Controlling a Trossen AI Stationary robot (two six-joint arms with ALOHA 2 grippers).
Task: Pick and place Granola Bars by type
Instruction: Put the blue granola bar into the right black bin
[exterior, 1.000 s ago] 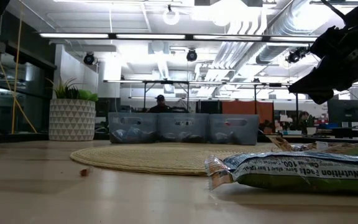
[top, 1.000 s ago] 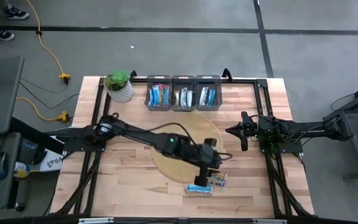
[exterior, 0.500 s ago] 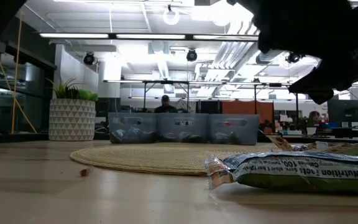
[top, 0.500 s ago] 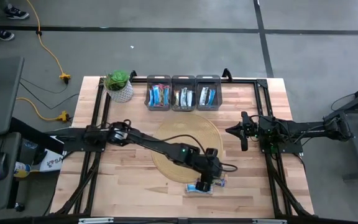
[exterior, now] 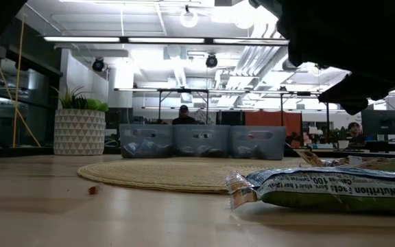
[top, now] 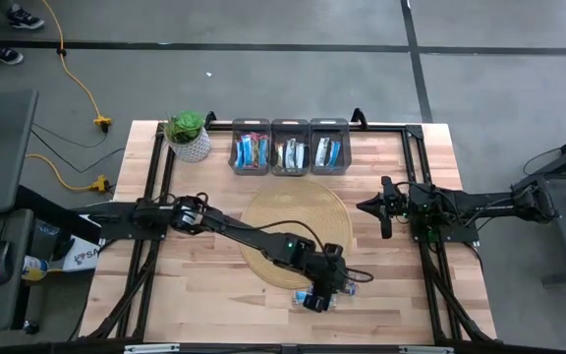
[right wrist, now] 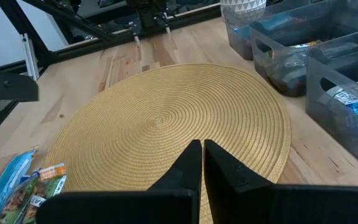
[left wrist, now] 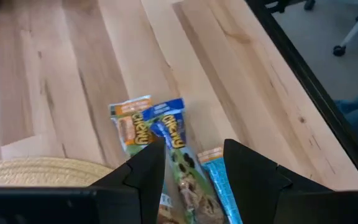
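While straddling granola bars [left wrist: 178, 163] | left gripper [left wrist: 194, 163] spread | wrappers blue, green, orange | right gripper [right wrist: 202, 163] pressed together

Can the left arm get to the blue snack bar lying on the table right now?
Probably yes. The left gripper hangs open right over the blue bar, with a finger on each side. Two other bars lie tight against it, so they might get nudged.

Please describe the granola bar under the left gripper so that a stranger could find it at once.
Start at the round woven mat and go to its edge farthest from the three bins. Three bars lie there on bare wood; it is the middle bar, blue-topped, between the left gripper's open fingers.
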